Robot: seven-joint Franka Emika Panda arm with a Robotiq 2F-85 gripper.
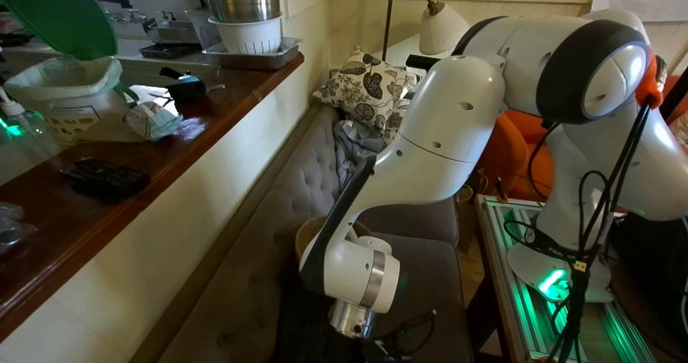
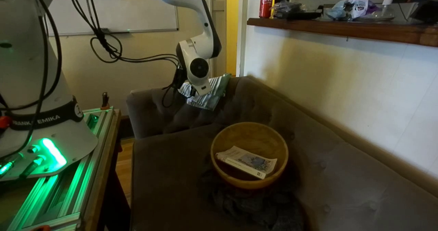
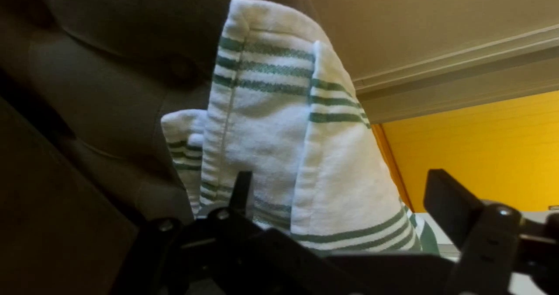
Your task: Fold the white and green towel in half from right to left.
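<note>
— Where's the white and green towel point(image 3: 270, 129)?

— Draped in overlapping layers over the top of the tufted sofa point(image 2: 171, 162). Those layers are my main worry: if I bite through all of them at once, I'd drag the whole towel instead of turning one half over the other.

— And your claw point(image 3: 341, 183)?

— Spread wide, holding nothing. In the wrist view one of my fingers point(image 3: 450, 204) shows past the cloth's edge, against the yellow panel point(image 3: 476, 155); the other shows in front of the cloth. Closing on that line might take a thick wad or push the hem aside; I can't tell whether either touches fabric.

— Reaching deeper?

— I could pinch upholstery too (it's dark and tufted, easy to misjudge) or nudge the towel off the top. And whose right is meant? Guess the wrong edge and the fold runs backward.

— Farther out?

— My slack cables point(image 2: 178, 75) dangle near the towel in an exterior view, so a broad sweep could catch it. The wooden bowl point(image 2: 249, 132), with a paperback point(image 2: 248, 161) inside, sits well apart; only a careless swing would reach it.
</note>
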